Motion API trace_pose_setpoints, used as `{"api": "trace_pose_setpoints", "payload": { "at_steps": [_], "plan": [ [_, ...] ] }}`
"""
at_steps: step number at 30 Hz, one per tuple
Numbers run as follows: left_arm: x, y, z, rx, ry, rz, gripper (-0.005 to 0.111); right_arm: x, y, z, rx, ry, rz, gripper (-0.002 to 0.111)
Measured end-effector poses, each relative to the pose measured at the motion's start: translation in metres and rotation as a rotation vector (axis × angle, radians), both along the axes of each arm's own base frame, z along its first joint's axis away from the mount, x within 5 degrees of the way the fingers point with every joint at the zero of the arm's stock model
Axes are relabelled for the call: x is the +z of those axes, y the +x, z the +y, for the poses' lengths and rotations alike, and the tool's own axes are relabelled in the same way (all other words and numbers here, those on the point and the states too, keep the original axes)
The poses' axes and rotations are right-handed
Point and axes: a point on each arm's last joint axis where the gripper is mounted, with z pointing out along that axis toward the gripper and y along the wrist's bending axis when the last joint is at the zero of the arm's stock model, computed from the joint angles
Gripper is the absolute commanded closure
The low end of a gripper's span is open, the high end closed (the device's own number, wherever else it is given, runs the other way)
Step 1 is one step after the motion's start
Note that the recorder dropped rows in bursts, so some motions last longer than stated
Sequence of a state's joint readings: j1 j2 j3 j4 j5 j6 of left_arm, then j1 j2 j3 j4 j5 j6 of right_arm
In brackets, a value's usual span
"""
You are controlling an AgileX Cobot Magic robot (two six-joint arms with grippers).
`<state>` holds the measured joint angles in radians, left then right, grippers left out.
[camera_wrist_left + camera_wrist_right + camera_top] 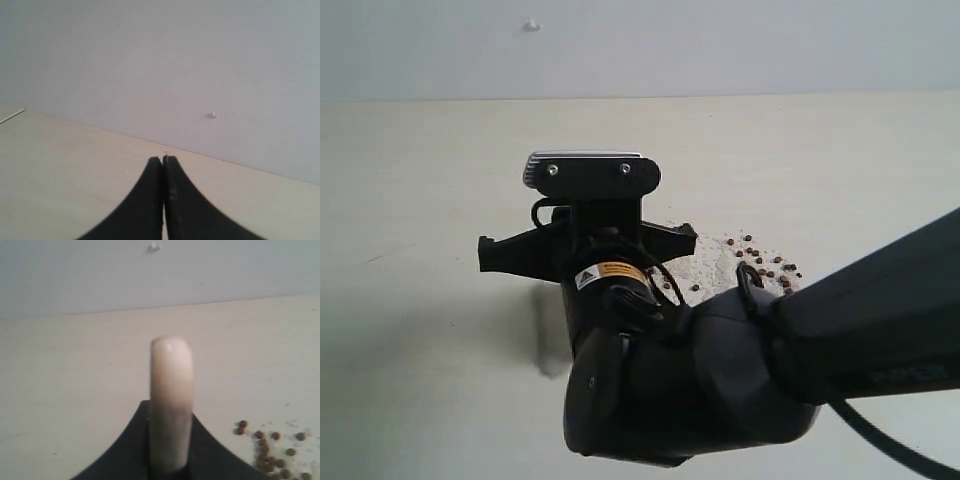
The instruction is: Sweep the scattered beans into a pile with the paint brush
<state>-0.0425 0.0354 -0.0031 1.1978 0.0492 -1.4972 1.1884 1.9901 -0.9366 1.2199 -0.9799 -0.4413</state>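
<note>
The paint brush's pale cream handle [171, 385] stands up between the black jaws of my right gripper [170, 412], which is shut on it. Its ferrule and bristles are partly hidden. In the exterior view the right arm [720, 370] reaches in from the right and covers part of the brush. Reddish-brown beans [765, 268] lie scattered on the table just right of the wrist, mixed with white grains [715, 262]. The right wrist view shows the beans [270, 452] beside the gripper. My left gripper [163, 161] is shut with nothing in it, over bare table, and does not show in the exterior view.
The pale table [420, 350] runs back to a grey wall [720, 45] that bears a small white mark [532, 25]. A black cable [895, 445] hangs from the right arm at the lower right.
</note>
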Motion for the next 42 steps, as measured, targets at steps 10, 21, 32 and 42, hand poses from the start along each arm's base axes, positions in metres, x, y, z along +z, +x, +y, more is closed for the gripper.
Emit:
{"api": "trace_pose_setpoints", "payload": {
  "at_steps": [10, 21, 32, 42],
  "plan": [
    [0.0, 0.0, 0.0, 0.0, 0.0, 0.0, 0.107, 0.004, 0.003, -0.017, -0.112, -0.275, -0.061, 0.108],
    [0.0, 0.0, 0.0, 0.0, 0.0, 0.0, 0.107, 0.007, 0.002, -0.017, -0.111, -0.277, -0.079, 0.108],
    [0.0, 0.0, 0.0, 0.0, 0.0, 0.0, 0.107, 0.046, -0.005, -0.013, -0.033, -0.115, -0.067, 0.108],
    [0.0, 0.0, 0.0, 0.0, 0.002, 0.0, 0.107, 0.056, -0.025, -0.054, 0.003, 0.043, -0.111, 0.108]
  ]
}}
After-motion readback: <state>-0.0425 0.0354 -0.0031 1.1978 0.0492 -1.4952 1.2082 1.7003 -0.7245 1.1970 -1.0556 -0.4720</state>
